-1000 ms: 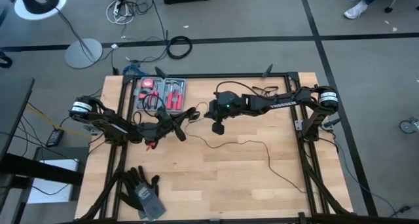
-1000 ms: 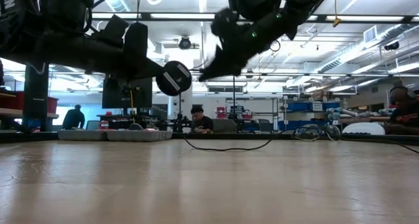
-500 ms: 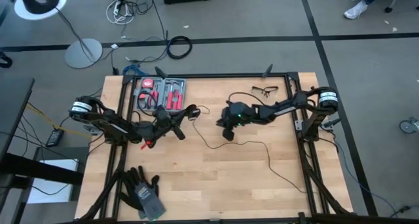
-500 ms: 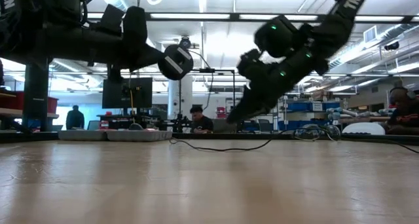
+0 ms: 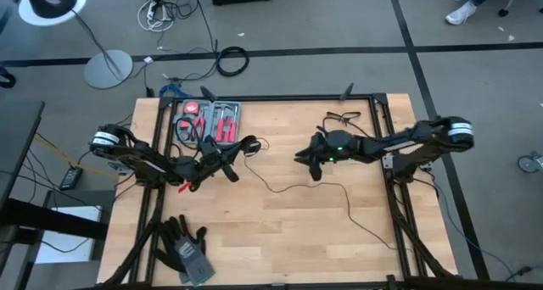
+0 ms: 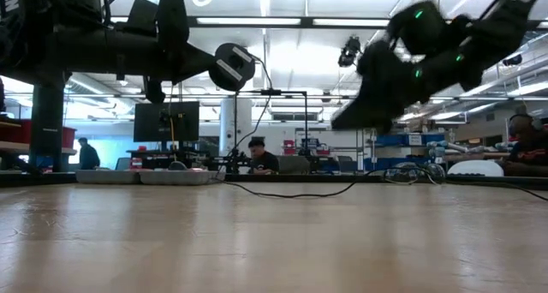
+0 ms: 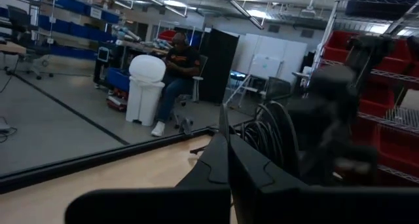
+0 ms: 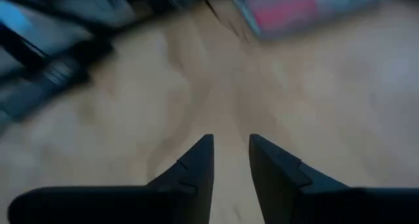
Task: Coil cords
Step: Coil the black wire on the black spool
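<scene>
The thin black cord lies slack across the wooden table, running toward its near right part. Its round puck is raised at the tip of my left gripper, which points toward the table's right and is shut on the cord's puck end. A few loops of cord hang beside the shut fingers. To the right of it my right gripper hovers above bare wood. It is open, slants down, and has nothing between its fingers. My left gripper is shut on the cord's puck end, coming roughly level from the table's left side. Whether the pads sit on the puck or on the cord beside it, I cannot tell. The puck is lifted clear, and the cord trails slack down to the table.
An open case of red-handled tools lies at the far left. A pair of glasses lies at the far right, and dark gloves at the near left corner. The low view shows people in the room behind the table.
My right gripper has drawn back from beside the left gripper toward the table's right edge and has sunk lower. My left gripper has tipped upward, raising the puck. The cord's length on the table has stayed in place.
</scene>
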`<control>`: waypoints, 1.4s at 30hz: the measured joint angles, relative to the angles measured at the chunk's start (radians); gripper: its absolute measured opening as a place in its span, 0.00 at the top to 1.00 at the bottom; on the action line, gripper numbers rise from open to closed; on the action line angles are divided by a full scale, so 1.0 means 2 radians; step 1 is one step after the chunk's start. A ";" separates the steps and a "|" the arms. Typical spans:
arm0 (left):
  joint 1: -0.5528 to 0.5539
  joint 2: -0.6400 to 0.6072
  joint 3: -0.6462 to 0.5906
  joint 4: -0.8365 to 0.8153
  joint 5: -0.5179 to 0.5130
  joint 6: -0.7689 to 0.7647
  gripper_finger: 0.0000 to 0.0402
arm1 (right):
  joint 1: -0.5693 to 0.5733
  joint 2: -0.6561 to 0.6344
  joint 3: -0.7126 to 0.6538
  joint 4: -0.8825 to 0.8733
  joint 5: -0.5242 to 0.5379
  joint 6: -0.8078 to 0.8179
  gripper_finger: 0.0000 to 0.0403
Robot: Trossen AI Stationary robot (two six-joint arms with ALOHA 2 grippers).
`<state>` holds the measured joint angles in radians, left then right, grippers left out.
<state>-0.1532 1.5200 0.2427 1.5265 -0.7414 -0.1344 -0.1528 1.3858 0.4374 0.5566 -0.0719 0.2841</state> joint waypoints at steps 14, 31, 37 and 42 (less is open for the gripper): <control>0.000 0.000 0.000 -0.001 0.010 0.024 1.00 | 0.039 0.149 0.046 0.270 -0.018 -0.028 0.76; 0.000 0.000 0.000 -0.010 0.062 0.027 1.00 | 0.004 0.231 0.173 0.251 -0.075 -0.035 0.78; 0.000 0.000 0.000 -0.017 0.065 0.026 1.00 | 0.003 0.231 0.183 0.251 -0.097 -0.038 0.83; 0.000 0.000 0.000 -0.028 0.062 0.023 1.00 | 0.000 0.231 0.183 0.250 -0.107 -0.043 0.97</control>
<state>-0.1532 1.5192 0.2436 1.4713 -0.6174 -0.0879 -0.1532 1.8477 0.8024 1.0561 -0.2851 0.1979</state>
